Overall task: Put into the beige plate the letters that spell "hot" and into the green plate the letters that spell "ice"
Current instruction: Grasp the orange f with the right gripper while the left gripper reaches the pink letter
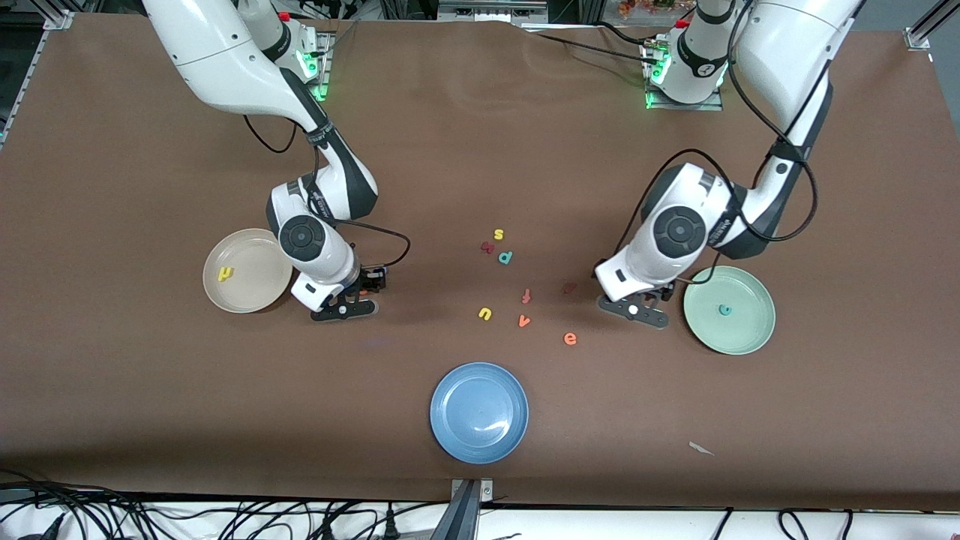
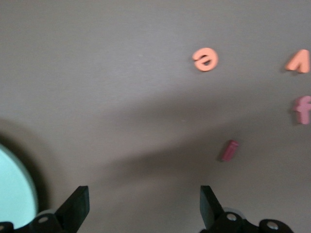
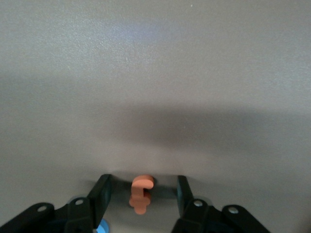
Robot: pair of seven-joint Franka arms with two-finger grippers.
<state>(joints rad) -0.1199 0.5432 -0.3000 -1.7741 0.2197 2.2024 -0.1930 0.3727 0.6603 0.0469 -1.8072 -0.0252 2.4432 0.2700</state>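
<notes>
Right tool [image 3: 141, 188]: stood low over the counter [image 1: 465, 150] beside the beige plate [image 1: 259, 300], jaws about half open, straddling the orange t [image 3: 141, 195] with a gap on each side; nothing was gripped yet.
Left tool [image 2: 144, 200]: hung over bare counter just beside the green plate [image 1: 742, 337], jaws spread wide and empty.
"hot" letters: the yellow h [image 1: 226, 274] lay in the beige plate; the t was at the lower centre of the right wrist view; the o could not be made out.
"ice" letters: the teal c [image 1: 724, 309] lay in the green plate; the dark red i [image 2: 229, 150] lay on the counter near the left tool; the orange e [image 1: 570, 339] lay lower in the front view than the i.
Risk, t: the thin foam letter lay flat, so closing jaws might tip it, squeeze it out or ride over it.
Risk, i: it was slim and dark against the counter, so a slightly offset descent could miss or nudge it.
Risk, decoys: the red f-shaped letter [image 2: 302, 109] and orange v [image 2: 297, 63] lay close by and could be taken by mistake.
</notes>
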